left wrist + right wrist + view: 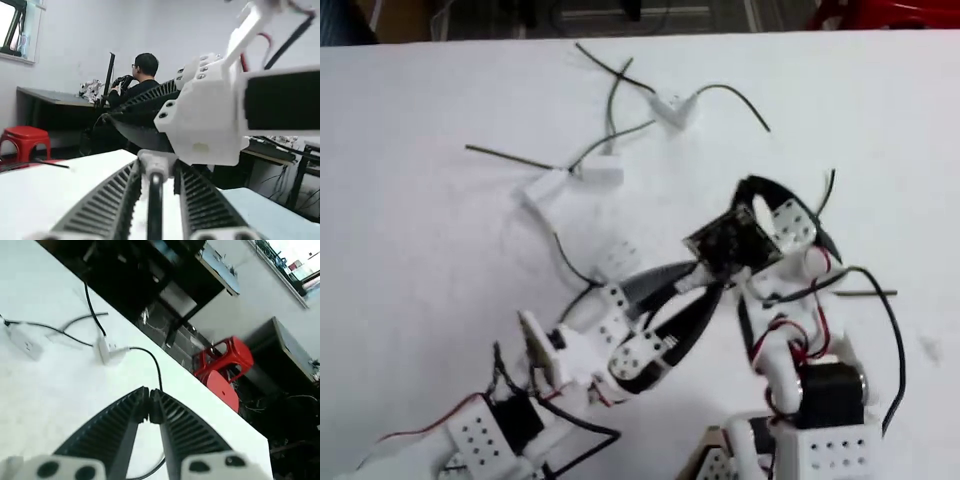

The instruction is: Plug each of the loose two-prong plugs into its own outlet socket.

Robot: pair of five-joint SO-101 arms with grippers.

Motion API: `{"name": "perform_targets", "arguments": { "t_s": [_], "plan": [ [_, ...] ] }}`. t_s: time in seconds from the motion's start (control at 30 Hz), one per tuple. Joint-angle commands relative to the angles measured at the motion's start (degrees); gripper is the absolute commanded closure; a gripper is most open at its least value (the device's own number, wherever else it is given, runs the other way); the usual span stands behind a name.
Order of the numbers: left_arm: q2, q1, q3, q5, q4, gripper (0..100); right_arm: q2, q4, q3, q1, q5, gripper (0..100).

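Several white plug and socket pieces with black cables lie on the white table: one at the back, two joined near the middle, one nearer the arms. My left gripper is shut on a small white plug, whose black cable runs back between the fingers. In the high view it sits against the right arm's wrist. My right gripper is shut with nothing in it, above a black cable that leads to a white plug. Another white piece lies farther off.
The right arm's white body stands directly in front of my left gripper. A loose black cable loops beside the right arm's base. The table's far edge is behind the pieces, with a red stool beyond it.
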Motion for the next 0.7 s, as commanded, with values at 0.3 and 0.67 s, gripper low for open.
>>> {"name": "perform_targets", "arguments": {
  "t_s": [0.3, 0.67],
  "plan": [
    [-0.92, -4.44, -1.76, 0.70, -1.14, 98, 0.92, 1.10, -11.78, 5.23, -5.36, 97.9],
    [-0.57, -17.10, -23.21, 12.75, 35.52, 98, 1.01, 10.33, -12.40, 18.68, -13.19, 97.9]
  ]
}}
